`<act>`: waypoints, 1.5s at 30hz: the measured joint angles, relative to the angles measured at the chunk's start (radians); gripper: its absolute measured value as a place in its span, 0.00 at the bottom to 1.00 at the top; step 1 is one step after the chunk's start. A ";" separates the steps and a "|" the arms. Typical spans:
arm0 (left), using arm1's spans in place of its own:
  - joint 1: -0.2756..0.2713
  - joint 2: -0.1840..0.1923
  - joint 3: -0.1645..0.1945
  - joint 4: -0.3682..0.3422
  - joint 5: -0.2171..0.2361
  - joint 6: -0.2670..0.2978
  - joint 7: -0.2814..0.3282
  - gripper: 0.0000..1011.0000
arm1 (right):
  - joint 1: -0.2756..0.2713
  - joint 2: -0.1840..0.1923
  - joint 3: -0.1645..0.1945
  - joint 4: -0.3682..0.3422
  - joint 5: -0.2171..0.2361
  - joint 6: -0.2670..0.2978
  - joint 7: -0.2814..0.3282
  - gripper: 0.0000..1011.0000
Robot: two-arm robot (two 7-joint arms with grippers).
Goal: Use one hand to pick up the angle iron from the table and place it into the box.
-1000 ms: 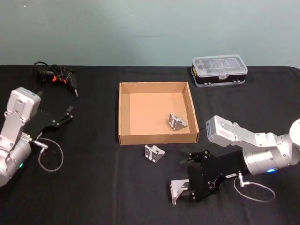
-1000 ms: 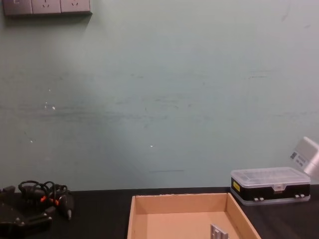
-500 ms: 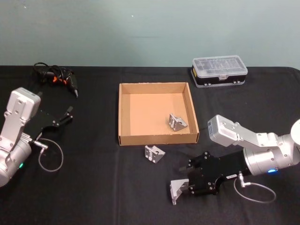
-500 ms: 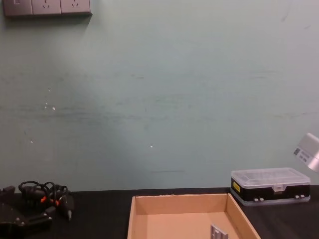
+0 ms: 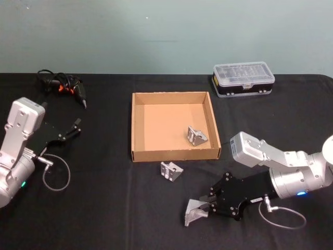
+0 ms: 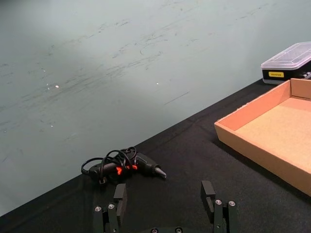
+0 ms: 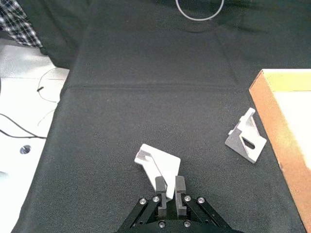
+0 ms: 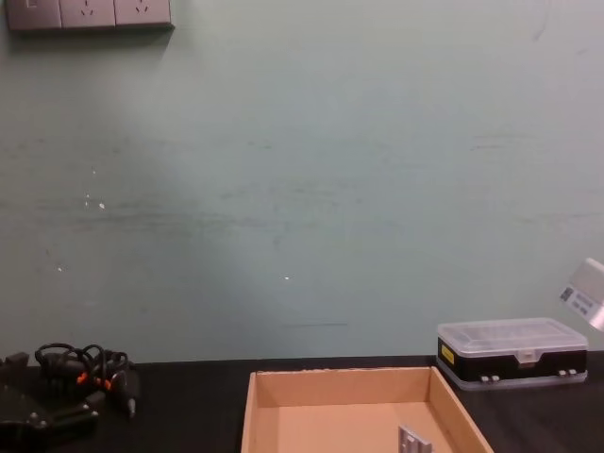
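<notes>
Head view, nearest the robot: the right tool (image 5: pixel 205 208) lies low over the black counter (image 5: pixel 114 208), at its near right. It is clenched on the angle iron (image 5: pixel 193 213). The right wrist view shows the two fingers (image 7: pixel 160 187) pinching one flat plate of that angle iron (image 7: pixel 158 162), which sits tilted; whether it touches the counter I cannot tell.

A little farther back, a second angle iron (image 5: pixel 171 170) rests on the counter just in front of the box (image 5: pixel 174 154), apart from its front wall. At the left, level with the box, the left tool (image 5: pixel 73 127) is parked with its fingers (image 6: pixel 209 191) spread and nothing between them.

Inside the tan box, a third angle iron (image 5: pixel 196 135) lies near the right wall. Beyond the left tool sits a black corded device (image 5: pixel 62 86) with orange marks. At the far right stands a clear-lidded plastic case (image 5: pixel 243 78) with a yellow label (image 8: pixel 446 355) on its black base; its writing is too small to read. Wall sockets (image 8: pixel 90 12) are mounted high on the wall behind.
</notes>
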 joint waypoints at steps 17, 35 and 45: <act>0.000 0.000 0.000 0.000 0.000 0.000 0.000 0.99 | -0.024 0.024 0.024 -0.057 0.030 -0.001 -0.045 0.11; 0.000 0.000 0.000 0.000 0.000 0.000 0.000 0.99 | -0.111 0.015 0.184 -0.203 0.096 0.114 -0.315 0.11; 0.000 0.000 0.000 0.000 0.000 0.000 0.000 0.99 | -0.110 -0.112 0.242 -0.170 0.098 0.209 -0.475 0.11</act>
